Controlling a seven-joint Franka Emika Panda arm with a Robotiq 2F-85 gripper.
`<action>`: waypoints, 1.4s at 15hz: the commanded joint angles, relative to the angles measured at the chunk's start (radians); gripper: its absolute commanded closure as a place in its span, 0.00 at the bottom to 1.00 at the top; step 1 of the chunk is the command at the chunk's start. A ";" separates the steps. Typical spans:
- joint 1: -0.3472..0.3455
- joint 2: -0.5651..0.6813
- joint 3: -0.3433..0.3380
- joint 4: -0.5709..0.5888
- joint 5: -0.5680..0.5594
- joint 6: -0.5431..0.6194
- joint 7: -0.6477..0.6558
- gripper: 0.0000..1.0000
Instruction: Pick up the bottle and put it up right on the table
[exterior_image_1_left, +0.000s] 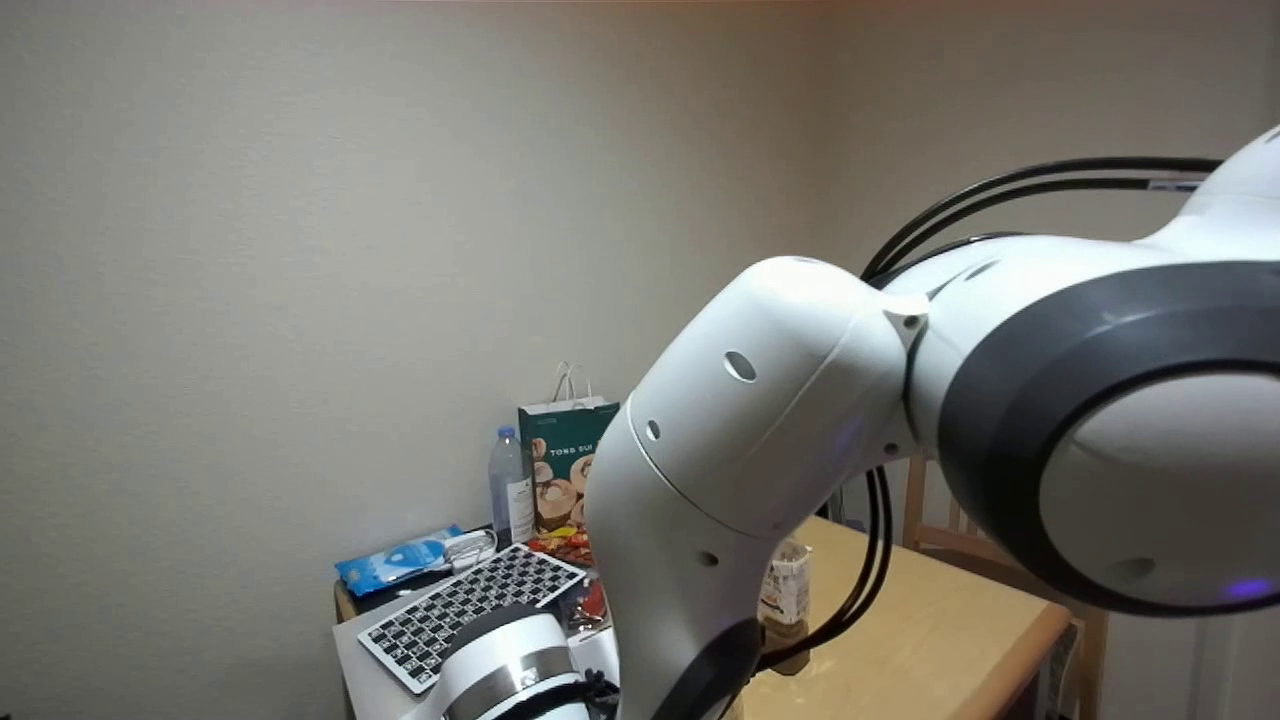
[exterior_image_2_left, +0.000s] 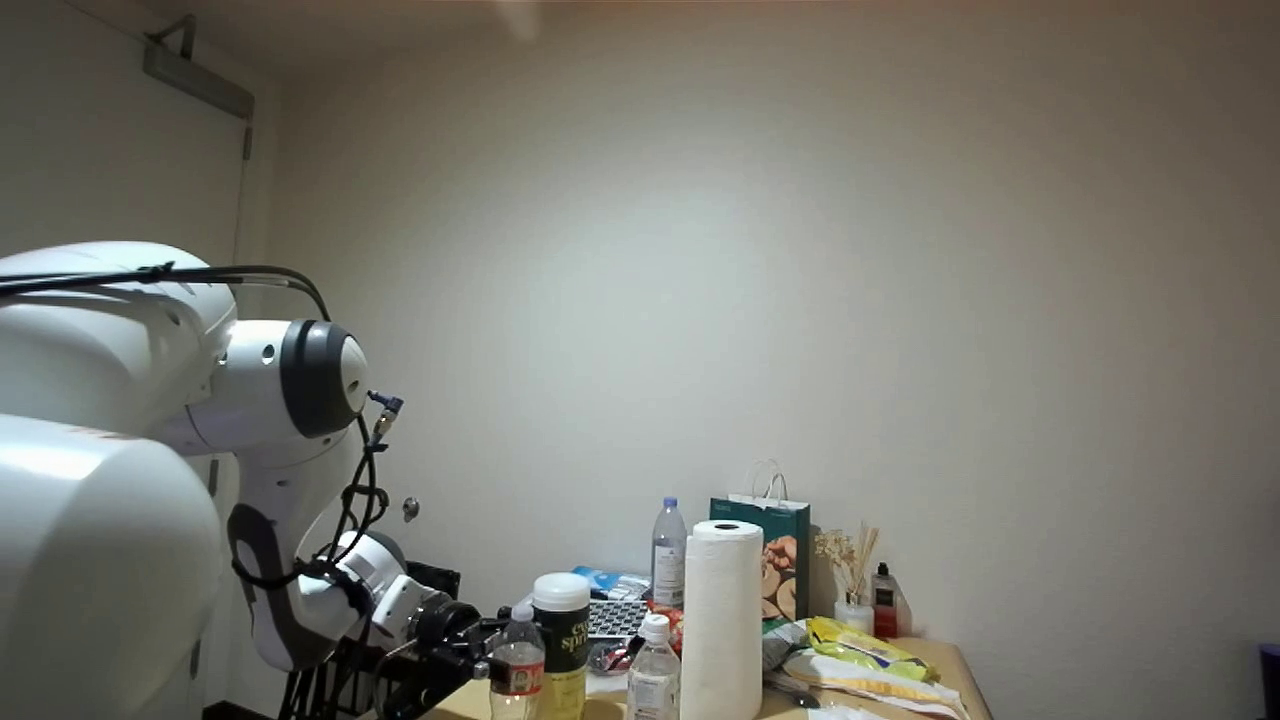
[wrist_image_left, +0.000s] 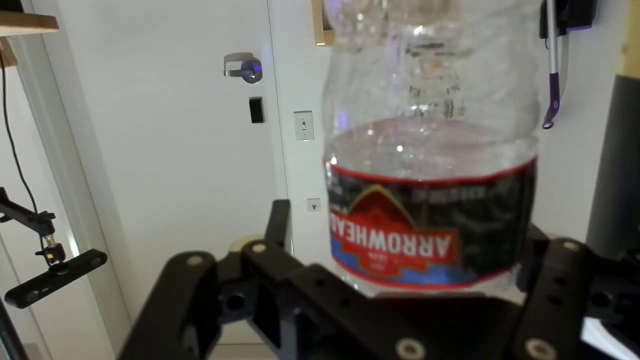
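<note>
The black two-fingered gripper is standing with its jaws spread, clenching nothing: near the middle of the wrist view, pale wall is showing between the finger on the left of the frame and the red-and-dark-labelled clear plastic water bottle. The finger on the right of the frame is sitting just beside the bottle; whether it is touching, I cannot tell. The bottle is filling the upper right of that frame, straight ahead of the palm, its lettering showing inverted because this picture is apparently standing upside down.

In an exterior view, low and left of centre, the bottle is standing upright, its base being cut off by the bottom edge. The gripper is pointing at it from the lower left, so its vertical long axis is running across the fingers' direction. I judge the squeeze just ended to have been turning on that crossing, though a bottle awaiting a squeeze would be looking similar.

Just right of it, a black-and-yellow cylindrical canister with a white lid is standing, probably leaving little sideways room. Farther right, a white paper towel roll is standing. The light tan wooden table is spreading across an exterior view's lower right.
</note>
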 joint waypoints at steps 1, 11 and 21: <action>-0.003 -0.021 0.004 -0.035 0.008 0.003 -0.001 0.00; -0.057 -0.208 0.149 -0.084 -0.053 -0.212 -0.051 0.00; -0.111 -0.554 0.368 -0.249 -0.015 -0.244 -0.207 0.00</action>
